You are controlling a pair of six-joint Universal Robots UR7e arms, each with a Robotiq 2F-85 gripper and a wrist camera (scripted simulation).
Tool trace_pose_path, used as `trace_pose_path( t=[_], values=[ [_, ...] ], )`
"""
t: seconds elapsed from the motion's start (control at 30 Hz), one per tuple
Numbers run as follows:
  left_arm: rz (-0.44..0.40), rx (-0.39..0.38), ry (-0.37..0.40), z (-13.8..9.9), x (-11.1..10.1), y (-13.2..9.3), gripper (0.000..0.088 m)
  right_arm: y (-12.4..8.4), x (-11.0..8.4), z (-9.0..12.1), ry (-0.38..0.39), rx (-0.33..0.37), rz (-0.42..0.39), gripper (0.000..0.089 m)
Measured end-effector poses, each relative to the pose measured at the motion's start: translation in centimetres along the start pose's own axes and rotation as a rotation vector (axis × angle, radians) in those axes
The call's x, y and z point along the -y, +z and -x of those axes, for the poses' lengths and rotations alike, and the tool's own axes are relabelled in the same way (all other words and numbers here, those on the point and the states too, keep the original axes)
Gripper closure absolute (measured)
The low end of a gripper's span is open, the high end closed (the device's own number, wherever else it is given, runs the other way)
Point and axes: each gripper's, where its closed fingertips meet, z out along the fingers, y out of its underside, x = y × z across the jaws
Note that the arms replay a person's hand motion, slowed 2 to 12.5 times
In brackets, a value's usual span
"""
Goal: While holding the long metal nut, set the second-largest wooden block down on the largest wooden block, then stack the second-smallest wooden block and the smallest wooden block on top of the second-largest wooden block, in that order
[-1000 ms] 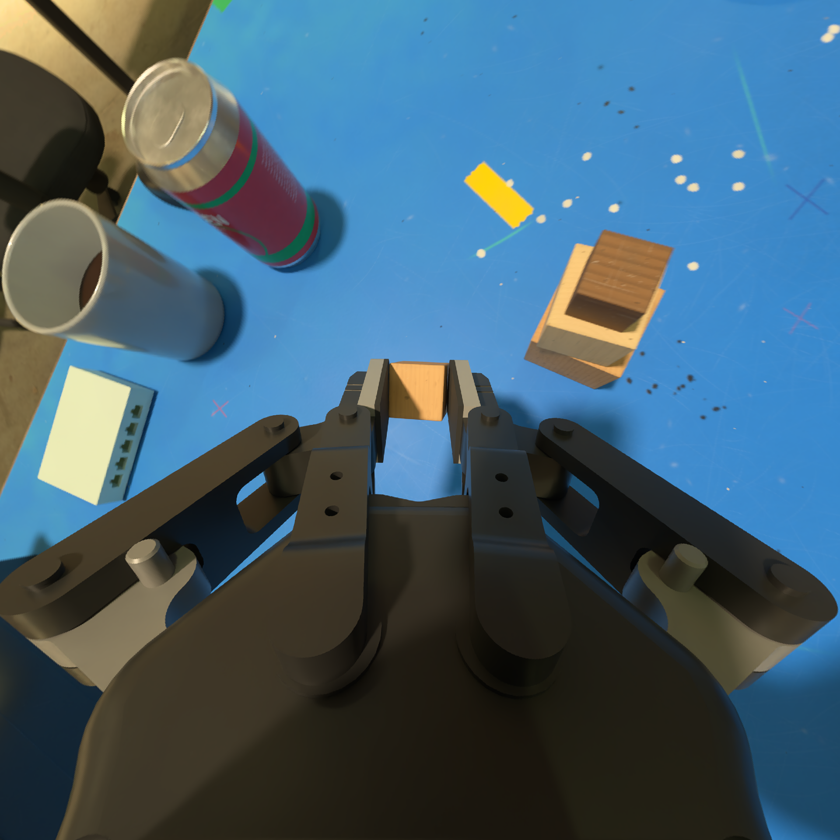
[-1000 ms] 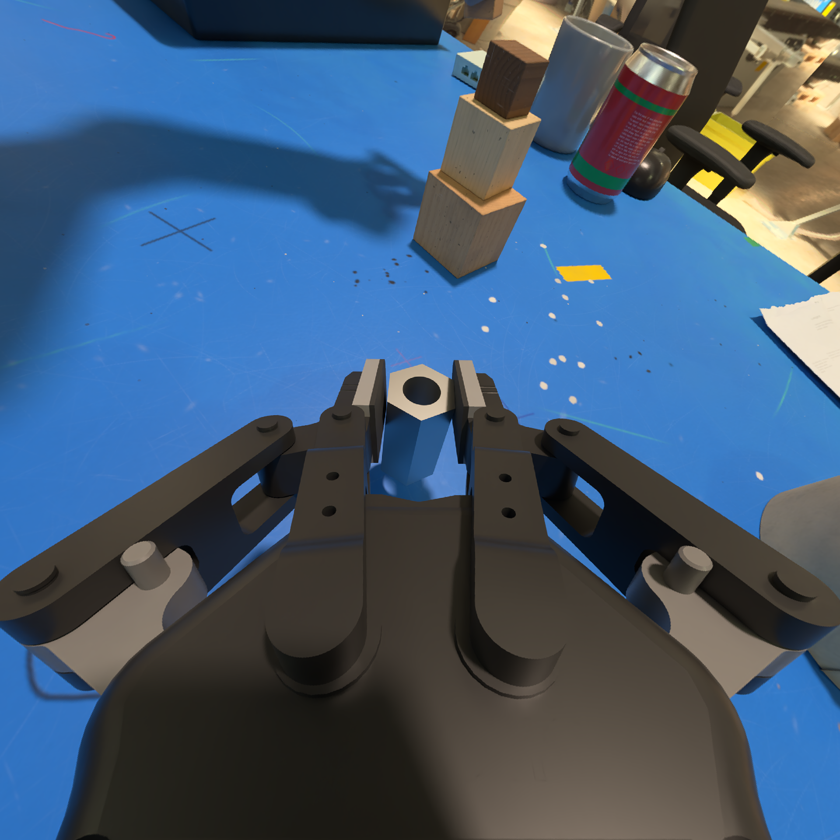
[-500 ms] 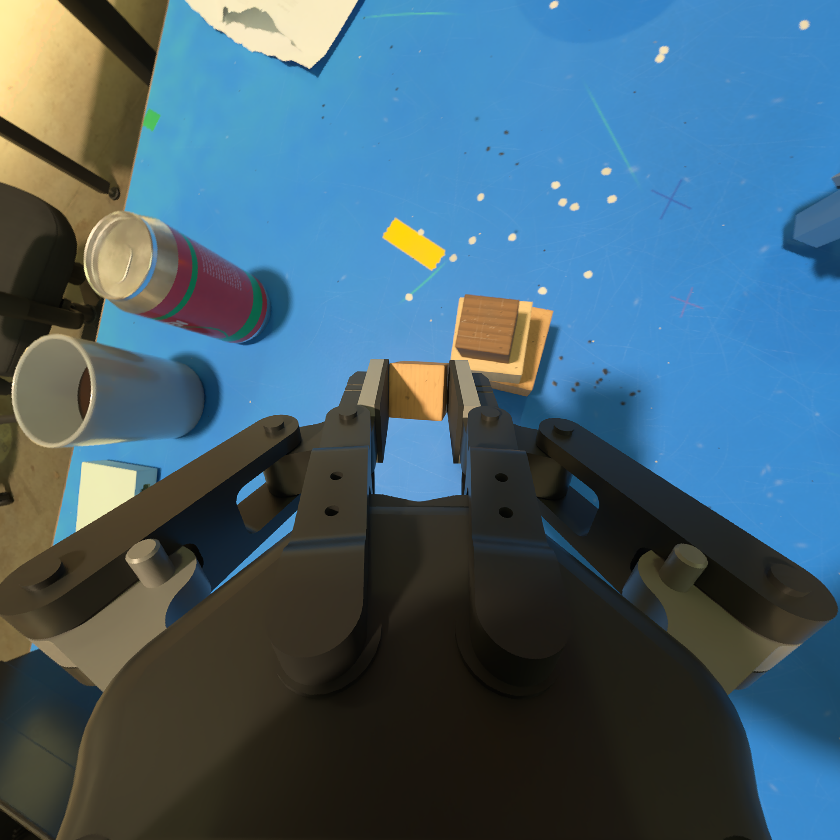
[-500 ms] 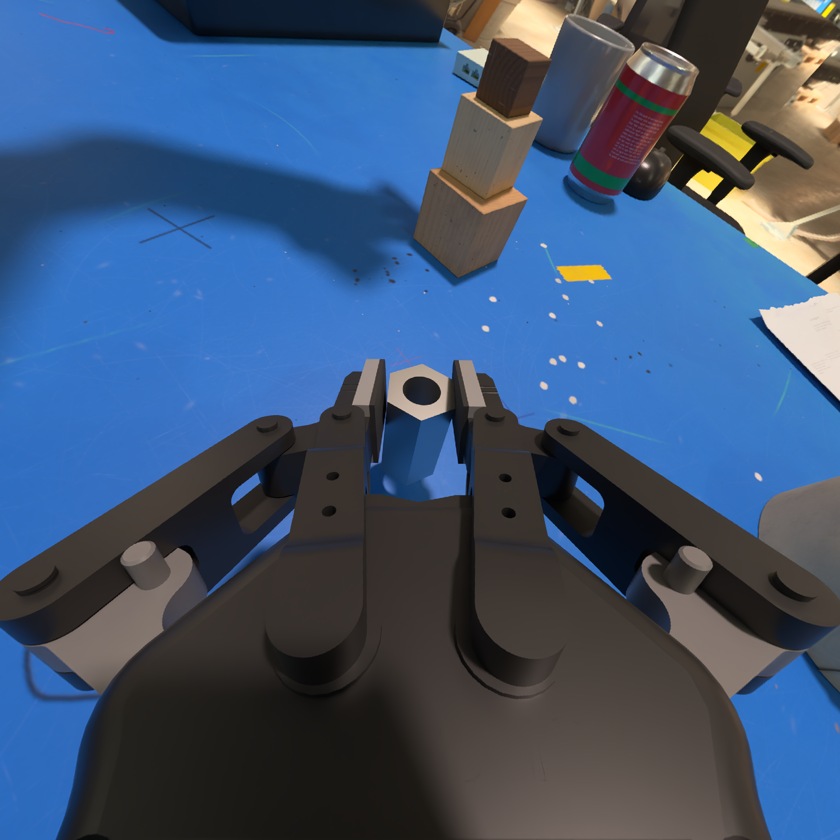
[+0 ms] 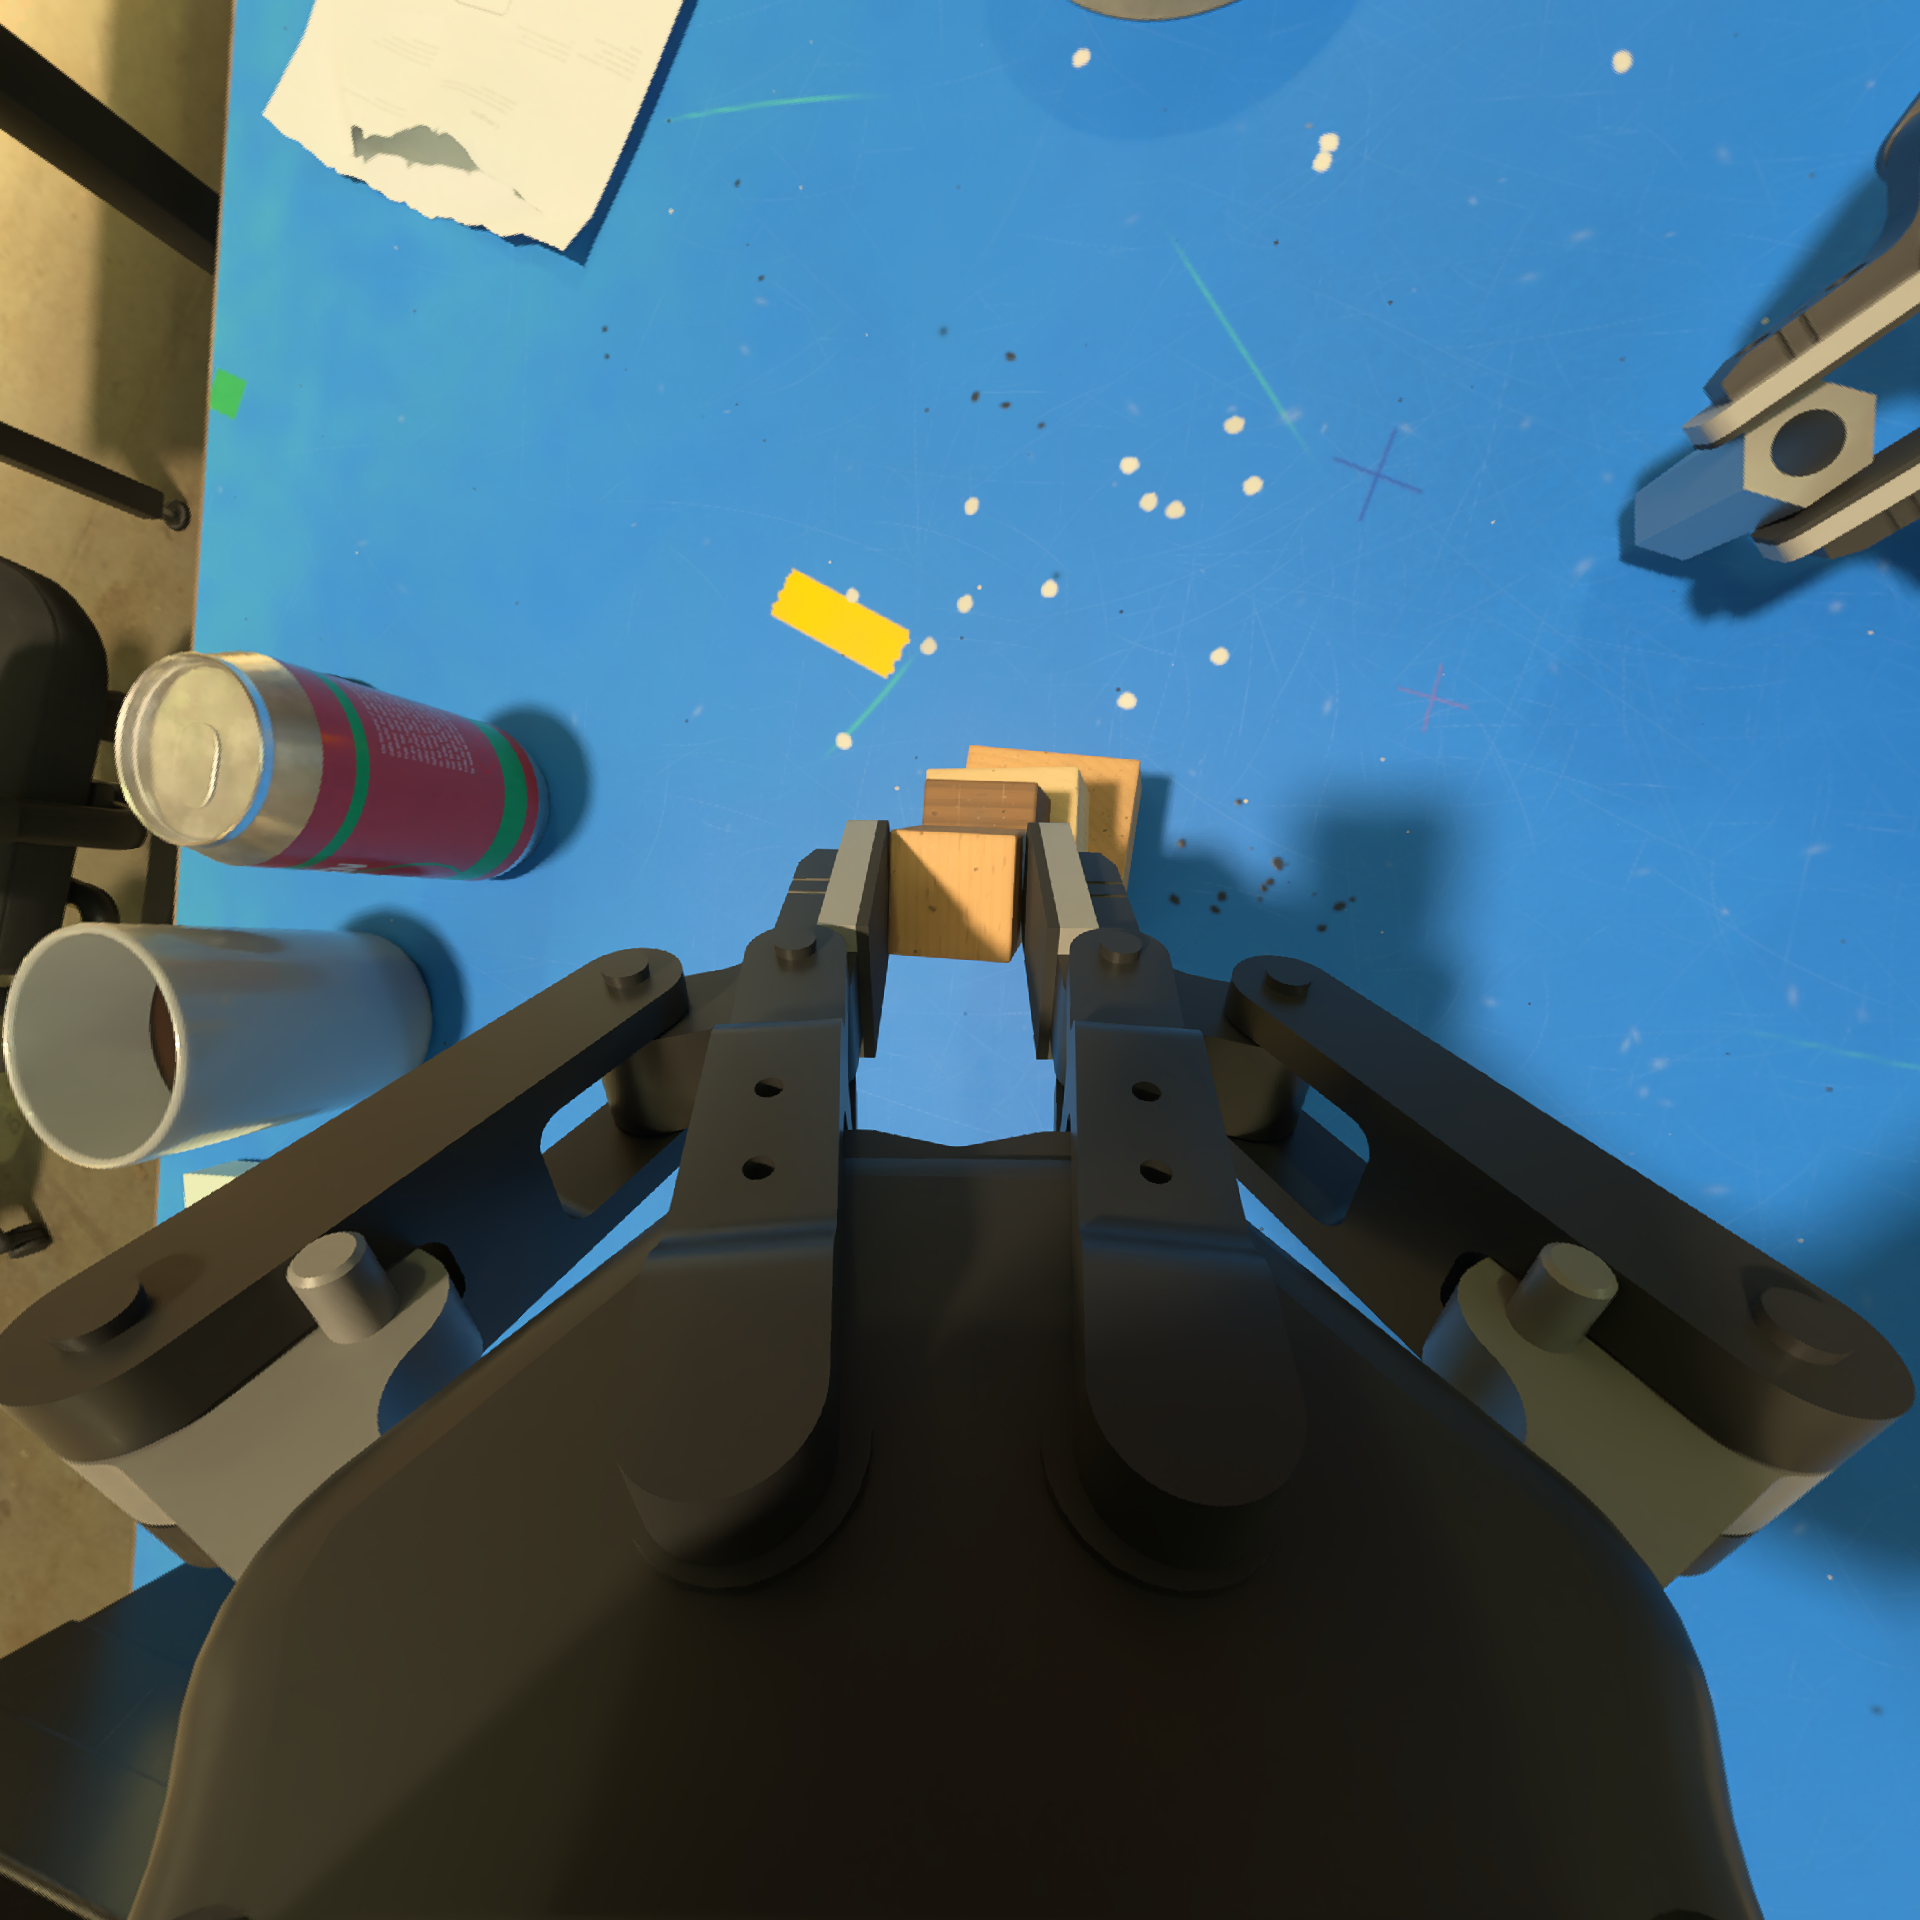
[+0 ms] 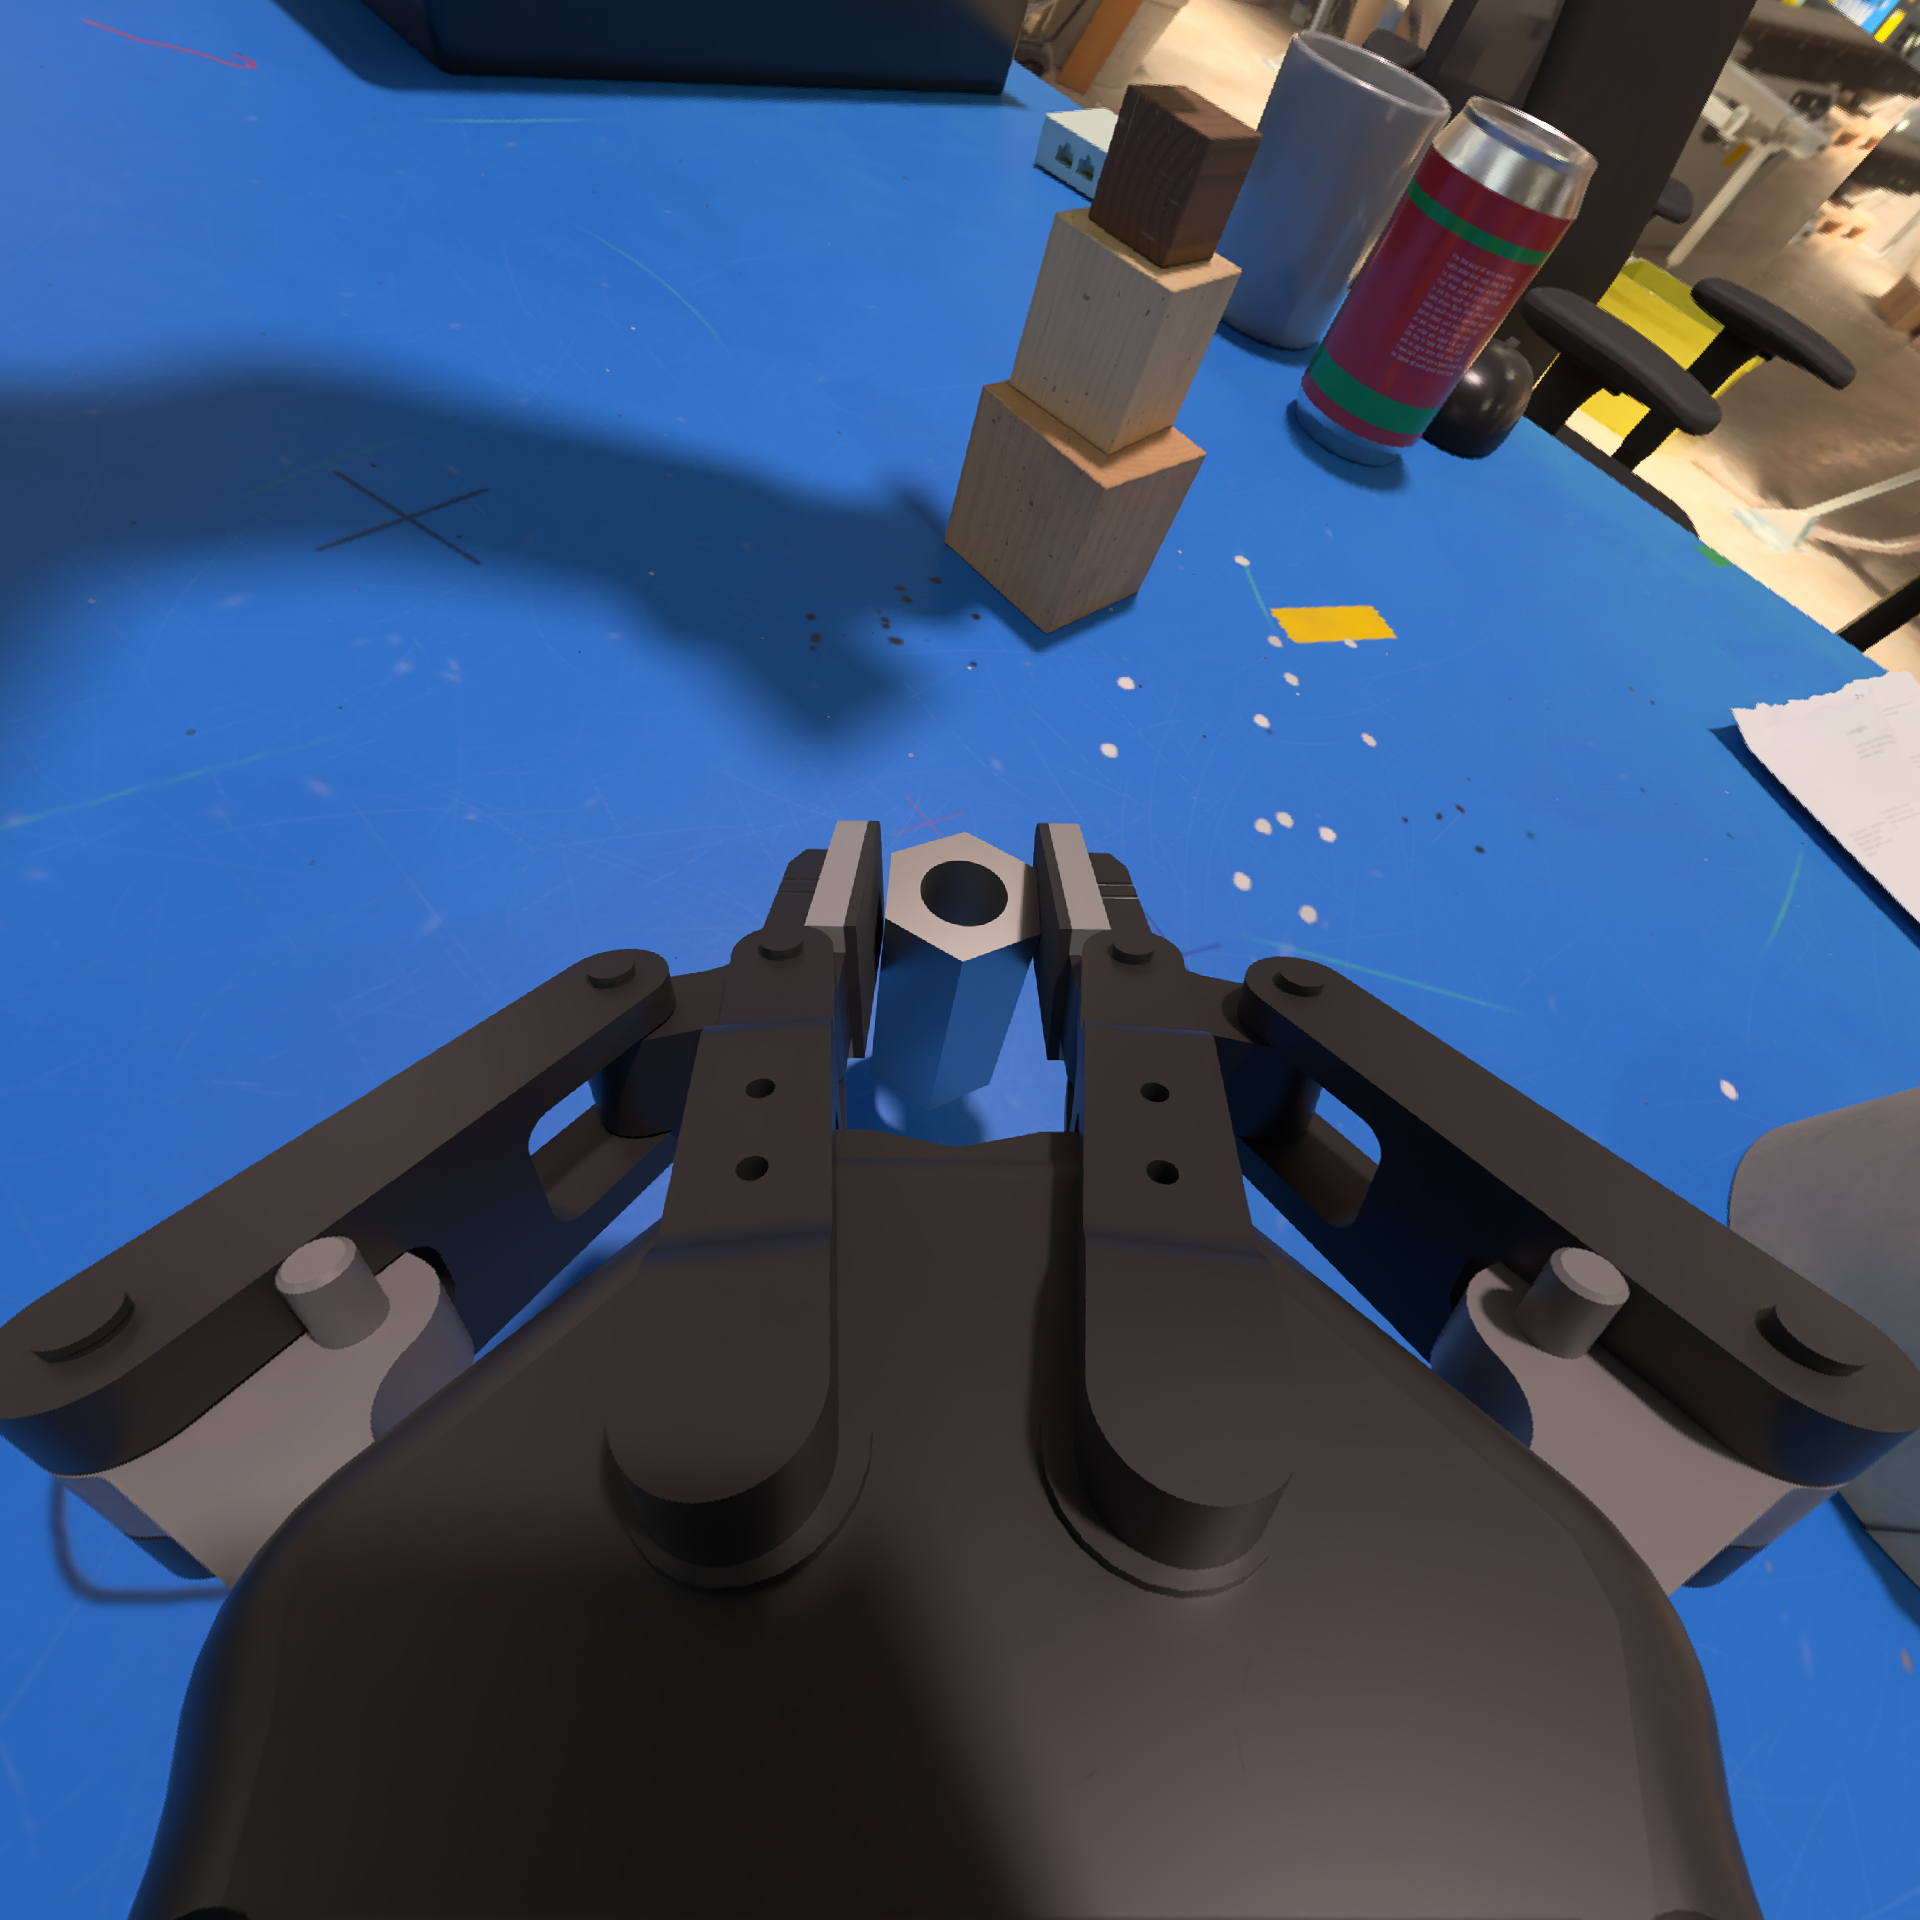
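In the left wrist view, the stack has slid from the frame's right toward centre since a second ago, and now sits just beyond the fingertips, seen almost straight down. The left gripper (image 5: 956, 888) is closed partway on the small block (image 5: 954, 891), both pads flat against its sides, above the blue table (image 5: 1455, 935). Behind it peek the dark block (image 5: 980, 801), the pale block (image 5: 1060, 795) and the big block (image 5: 1112, 805), largely hidden by the held one. Newly in frame at the right edge is the right gripper (image 5: 1813, 457) pinching the nut (image 5: 1810, 445). A can (image 5: 343, 769) and a cup (image 5: 197, 1039) stand at the left, a torn paper (image 5: 488, 104) upper left, yellow tape (image 5: 840, 621) at centre.

In the right wrist view little differs; only the arm's shadow has shifted down the frame toward the right gripper. The right gripper (image 6: 956, 888) is narrowly closed on the nut (image 6: 961, 894), bore facing the camera, held clear of the table (image 6: 520, 831). Only this view shows the stack from the side, upper centre: the big block (image 6: 1070, 509) on the table, the pale block (image 6: 1122, 332) on it, the dark block (image 6: 1174, 171) on top. The left gripper and small block lie outside this frame.
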Motion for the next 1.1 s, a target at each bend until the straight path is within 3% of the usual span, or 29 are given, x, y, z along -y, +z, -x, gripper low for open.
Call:
trace_pose_path(
  t=[0.63, 1.1],
  values=[
    [0.119, 0.0, 0.054, -0.6, 0.3, 1.3, 0.0651, -0.1, -0.1, 0.0, -0.006, -0.005, 0.002, 0.0632],
    [0.16, 0.017, 0.035, 0.1, 0.0, 2.3, 0.0651, -0.2, -0.1, 0.0, -0.01, -0.007, 0.002, 0.0632]
  ],
)
